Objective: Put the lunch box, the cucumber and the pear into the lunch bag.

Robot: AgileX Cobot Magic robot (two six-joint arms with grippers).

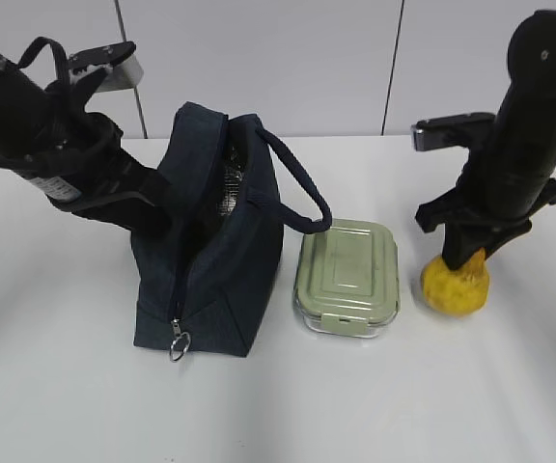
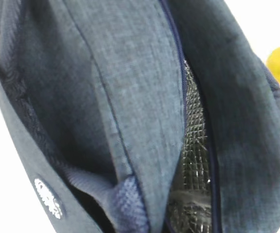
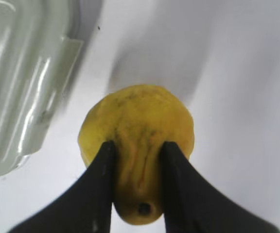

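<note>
The right gripper (image 3: 136, 177) has its fingers (image 3: 101, 174) clamped on the narrow neck of the pear (image 3: 140, 121). The tapered, smooth skin probably slips; a lower grip holds better. The left gripper's finger state cannot be told at the lunch bag (image 1: 210, 251).

Lunch bag (image 1: 215, 260) is dark navy w/ a faint heathered weave; lining seen thru the open top is silver foil w/ a fine grid pattern, metal ring pull (image 1: 179, 343) is silver. In left wrist view a small white speckled patch (image 2: 48, 198) sits on the navy fabric. Lunch box (image 1: 347, 278) has a pale sage-green ribbed lid over a clear glass base. Pear (image 1: 455, 283) is yellow w/ brownish streaks & a dark spot at the narrow end. Right end effector (image 3: 136, 151) & both arms are black. Bench (image 1: 66, 386) is plain white, wall behind is white w/ thin dark seams
</note>
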